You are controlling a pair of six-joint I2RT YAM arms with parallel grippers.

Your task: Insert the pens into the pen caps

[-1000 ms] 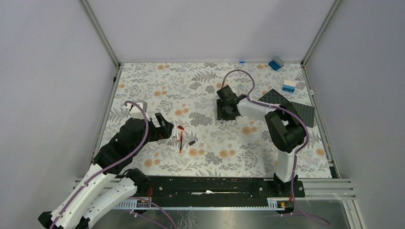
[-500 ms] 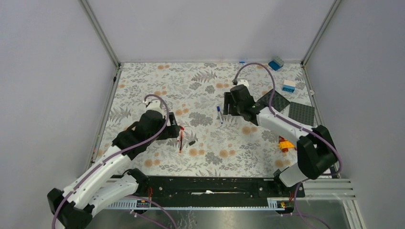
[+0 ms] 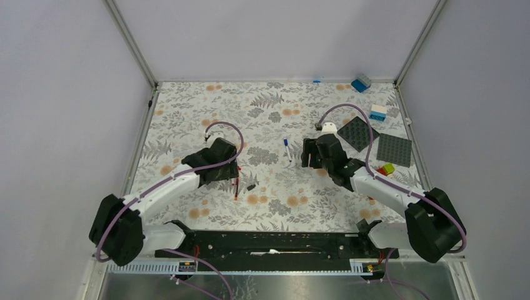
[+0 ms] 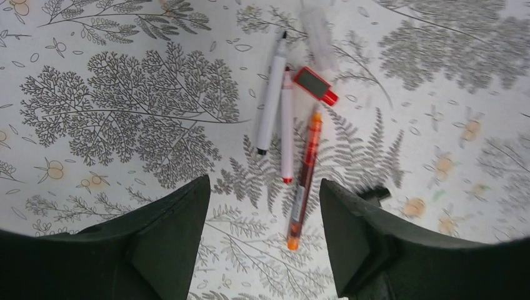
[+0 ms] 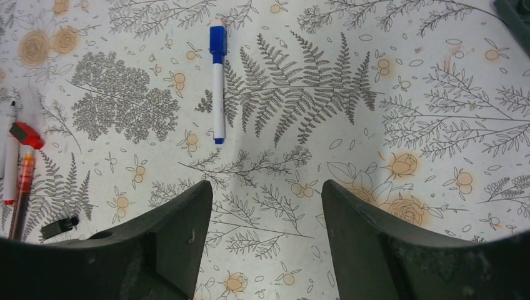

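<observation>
Three pens lie side by side in the left wrist view: a white pen with black ends (image 4: 270, 94), a white pen with a red end (image 4: 287, 125) and a clear red pen (image 4: 305, 175). A red cap (image 4: 315, 85) lies at their far end and a black cap (image 4: 374, 194) to the right. My left gripper (image 4: 265, 206) is open and empty just above them (image 3: 232, 172). A white pen with a blue cap (image 5: 217, 81) lies alone mid-table (image 3: 287, 149). My right gripper (image 5: 267, 200) is open and empty, to the right of it (image 3: 307, 153).
Two black baseplates (image 3: 358, 132) (image 3: 394, 150) lie at the right. Blue bricks (image 3: 361, 83) (image 3: 377, 112) sit at the back right, and small coloured bricks (image 3: 384, 169) lie by the right arm. Walls enclose the flowered table (image 3: 187, 112).
My right gripper has drawn back to the right, away from the blue-capped pen, which now lies uncovered. My left gripper has moved right, over the group of pens.
</observation>
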